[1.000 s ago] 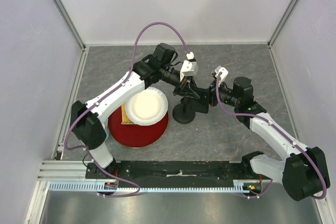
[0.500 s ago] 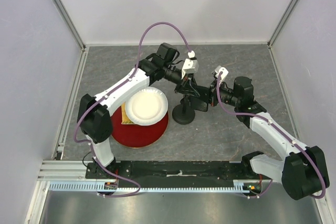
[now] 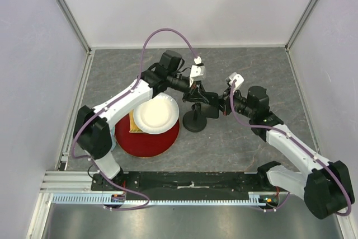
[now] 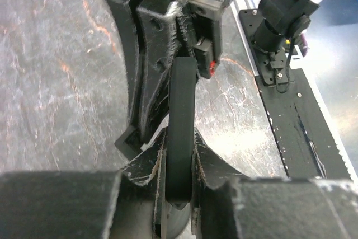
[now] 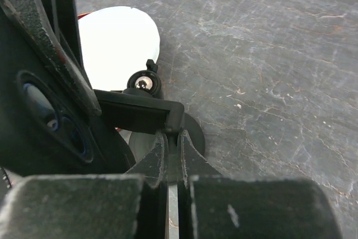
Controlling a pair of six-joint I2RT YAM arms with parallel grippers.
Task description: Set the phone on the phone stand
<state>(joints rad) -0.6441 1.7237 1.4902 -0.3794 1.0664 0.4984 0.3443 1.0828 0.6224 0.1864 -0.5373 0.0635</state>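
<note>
Left claw (image 4: 180, 177) is clamped on the phone (image 4: 182, 104). The phone stands on edge between the claw's two fingertips (image 4: 142, 166), so the left wrist view shows only the slab's thin rounded rim running away from the camera. Right claw (image 5: 172, 158) faces it from the opposite side with its jaws drawn narrow, only a thin slit between them. Its tips sit at the end of the cradle bar of the phone stand (image 5: 140, 111), but whether they actually pinch the bar cannot be told. In the left wrist view the right claw's long black fingers lie just beside the phone, on its left. From above, both claws meet over the middle of the grey stone-patterned table (image 3: 263, 71). The phone is somewhere in the dark cluster between them, directly over the stand, whose round disc base sits flat on the table. Whether the phone touches the cradle is hidden. Just left of the stand's base lies a white plate (image 3: 155, 113), overlapping a larger red plate (image 3: 146, 141), with a yellow object (image 3: 132, 122) tucked under the white plate's left edge.
</note>
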